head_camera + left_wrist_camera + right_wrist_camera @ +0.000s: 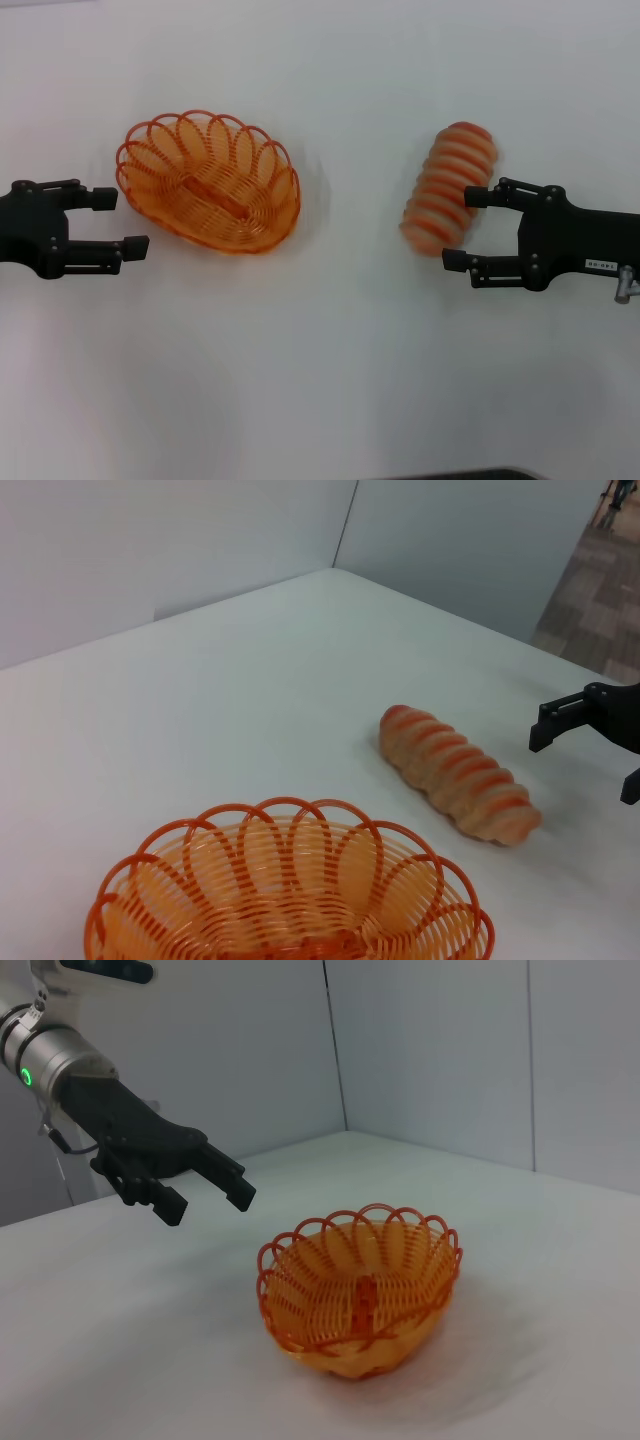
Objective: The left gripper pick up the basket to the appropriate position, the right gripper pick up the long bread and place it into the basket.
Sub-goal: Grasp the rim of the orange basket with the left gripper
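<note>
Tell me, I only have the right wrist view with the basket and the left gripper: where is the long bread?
Observer: The long bread lies on the white table, to the right of the basket in the head view, apart from it.
Operator: Is my right gripper on it?
Observer: The right gripper is open, its fingers at the bread's near end, not closed on it.
Operator: Anything in the basket?
Observer: No, the left wrist view shows it empty.
Operator: Has the left gripper got the rim?
Observer: No. The left gripper is open beside the basket's left end, with a gap between.
</note>
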Available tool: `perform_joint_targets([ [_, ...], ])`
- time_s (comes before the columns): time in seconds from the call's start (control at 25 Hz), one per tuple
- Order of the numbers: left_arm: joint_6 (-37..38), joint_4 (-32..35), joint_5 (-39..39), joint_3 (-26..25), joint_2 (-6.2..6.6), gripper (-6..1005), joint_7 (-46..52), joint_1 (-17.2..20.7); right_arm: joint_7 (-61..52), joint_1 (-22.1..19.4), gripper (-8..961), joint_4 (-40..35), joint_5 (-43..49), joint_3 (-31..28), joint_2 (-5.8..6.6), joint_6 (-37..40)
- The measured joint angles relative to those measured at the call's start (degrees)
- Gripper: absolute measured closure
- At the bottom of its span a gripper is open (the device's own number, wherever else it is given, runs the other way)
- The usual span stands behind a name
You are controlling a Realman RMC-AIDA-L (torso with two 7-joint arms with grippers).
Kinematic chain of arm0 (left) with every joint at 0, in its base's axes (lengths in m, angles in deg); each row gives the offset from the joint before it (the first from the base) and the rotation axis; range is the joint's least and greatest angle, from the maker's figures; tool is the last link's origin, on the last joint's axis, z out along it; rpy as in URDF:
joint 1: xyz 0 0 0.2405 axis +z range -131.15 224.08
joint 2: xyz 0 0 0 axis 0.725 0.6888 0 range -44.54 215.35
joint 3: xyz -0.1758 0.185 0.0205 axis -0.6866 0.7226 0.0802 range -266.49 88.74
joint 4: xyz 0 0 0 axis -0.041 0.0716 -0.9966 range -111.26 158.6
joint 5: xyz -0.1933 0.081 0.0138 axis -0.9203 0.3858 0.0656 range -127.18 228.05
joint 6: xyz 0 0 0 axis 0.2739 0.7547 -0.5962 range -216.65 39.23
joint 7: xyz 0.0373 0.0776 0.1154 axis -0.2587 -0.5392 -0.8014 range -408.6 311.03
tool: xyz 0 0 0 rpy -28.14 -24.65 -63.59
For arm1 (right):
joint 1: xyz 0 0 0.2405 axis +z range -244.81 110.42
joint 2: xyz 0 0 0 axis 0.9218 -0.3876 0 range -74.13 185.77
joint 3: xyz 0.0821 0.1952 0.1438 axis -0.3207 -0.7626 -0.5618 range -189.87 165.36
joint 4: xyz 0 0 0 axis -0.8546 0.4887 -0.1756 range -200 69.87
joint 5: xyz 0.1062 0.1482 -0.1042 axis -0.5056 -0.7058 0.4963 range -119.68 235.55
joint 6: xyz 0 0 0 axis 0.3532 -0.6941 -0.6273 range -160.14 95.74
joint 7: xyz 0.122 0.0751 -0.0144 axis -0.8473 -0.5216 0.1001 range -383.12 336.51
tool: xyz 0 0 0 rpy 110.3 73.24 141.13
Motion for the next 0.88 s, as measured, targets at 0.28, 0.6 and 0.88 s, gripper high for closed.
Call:
perform_joint_targets([
  [0.28,0.0,-0.01,0.0,-0.06,-0.01,152,0.0,-0.03,-0.01,0.04,23,0.0,0.0,-0.11,0.03,0.02],
  [0.6,-0.05,0.14,-1.69,-1.3,-0.1,151,0.81,-0.1,-0.02,0.07,23,-0.03,0.0,-0.19,0.03,-0.03],
  [0.88,-0.79,0.1,-5.6,-5.37,0.45,154,8.84,-1.28,-0.02,0.22,23,-0.29,-0.17,-0.32,0.03,-0.15],
])
